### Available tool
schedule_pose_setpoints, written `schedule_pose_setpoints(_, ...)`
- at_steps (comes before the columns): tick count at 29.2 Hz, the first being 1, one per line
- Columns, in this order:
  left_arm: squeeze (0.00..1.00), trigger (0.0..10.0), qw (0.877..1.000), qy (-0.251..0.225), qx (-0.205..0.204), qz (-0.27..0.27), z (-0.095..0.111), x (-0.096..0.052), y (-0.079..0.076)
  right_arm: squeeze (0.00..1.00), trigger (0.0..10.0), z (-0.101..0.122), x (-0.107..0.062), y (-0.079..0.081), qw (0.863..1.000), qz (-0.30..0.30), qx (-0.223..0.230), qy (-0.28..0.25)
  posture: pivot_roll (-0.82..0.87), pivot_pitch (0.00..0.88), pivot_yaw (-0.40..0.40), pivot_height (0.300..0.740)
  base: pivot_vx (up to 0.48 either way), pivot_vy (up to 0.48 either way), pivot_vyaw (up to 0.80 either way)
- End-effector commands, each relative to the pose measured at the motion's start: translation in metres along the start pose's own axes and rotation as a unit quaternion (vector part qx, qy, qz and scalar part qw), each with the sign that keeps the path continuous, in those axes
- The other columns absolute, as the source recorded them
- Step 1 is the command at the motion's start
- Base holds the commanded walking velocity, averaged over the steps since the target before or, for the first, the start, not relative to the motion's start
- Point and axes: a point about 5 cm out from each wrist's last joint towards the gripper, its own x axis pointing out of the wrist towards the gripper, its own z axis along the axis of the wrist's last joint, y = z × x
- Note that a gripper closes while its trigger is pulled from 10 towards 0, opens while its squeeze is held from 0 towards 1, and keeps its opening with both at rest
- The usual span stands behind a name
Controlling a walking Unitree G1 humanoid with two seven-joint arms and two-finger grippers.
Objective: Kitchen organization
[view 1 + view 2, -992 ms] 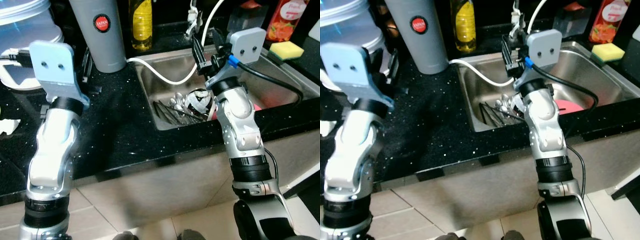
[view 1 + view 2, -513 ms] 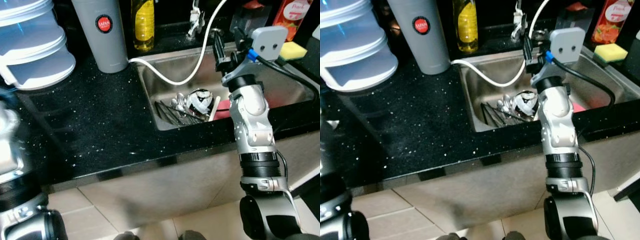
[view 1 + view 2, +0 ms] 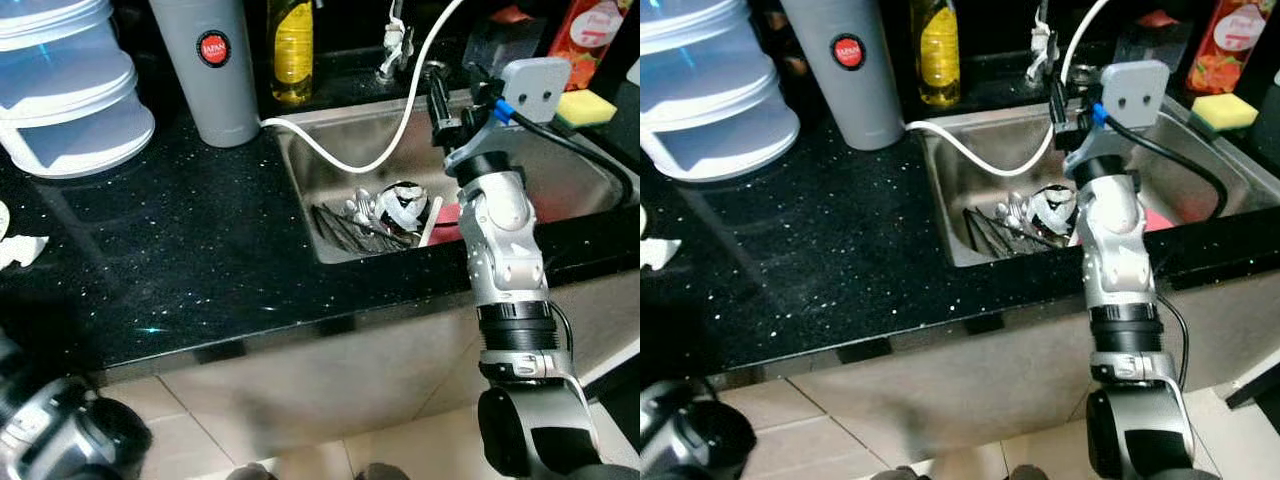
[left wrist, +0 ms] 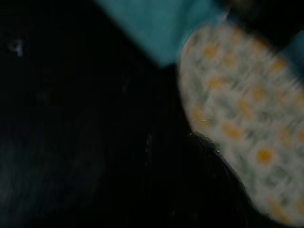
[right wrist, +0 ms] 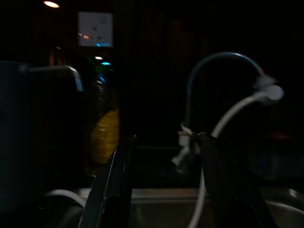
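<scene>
You are looking down at a steel sink (image 3: 560, 180) set into a black speckled counter (image 3: 180, 270); at its near-left part it is holding a heap of cutlery (image 3: 345, 222) with a crumpled silvery object (image 3: 400, 200) on top, and a pink item (image 3: 447, 212) is lying just beside them, partly hidden by the right arm. A white hose (image 3: 345, 155) is looping from the tap area down over the sink's left rim. Behind the sink a yellow bottle (image 3: 292, 50), a grey cylinder with a red badge (image 3: 212, 65) and a yellow sponge (image 3: 582, 106) are standing along the back edge, and stacked clear containers (image 3: 65, 85) are sitting at the counter's far left. The broad middle of the counter is lying bare between the containers and the sink. Your right gripper (image 5: 164, 190) is hovering above the sink's middle, its two fingers (image 5: 114, 185) parted with nothing between them, pointing toward the tap (image 5: 223, 90). Compared with a second ago, your left gripper has dropped out of the head views; you cannot tell its state from the dark, blurred left wrist view, where a patterned surface (image 4: 237, 123) is showing.
</scene>
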Motion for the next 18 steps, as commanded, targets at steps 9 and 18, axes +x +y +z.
schedule_pose_setpoints(9, 1.00, 10.0, 0.999, 0.052, -0.015, -0.003, -0.013, 0.012, 0.003, 0.00, 10.0, 0.000, 0.002, 0.005, 1.000, 0.013, 0.006, -0.004, 0.04, 0.039, 0.042, 0.740, 0.000, 0.000, 0.00)
schedule_pose_setpoints(18, 1.00, 10.0, 0.990, 0.113, -0.053, -0.058, -0.024, 0.021, -0.012, 0.00, 10.0, 0.001, 0.002, 0.008, 1.000, 0.017, 0.008, -0.007, 0.03, 0.034, 0.044, 0.740, 0.000, 0.000, 0.00)
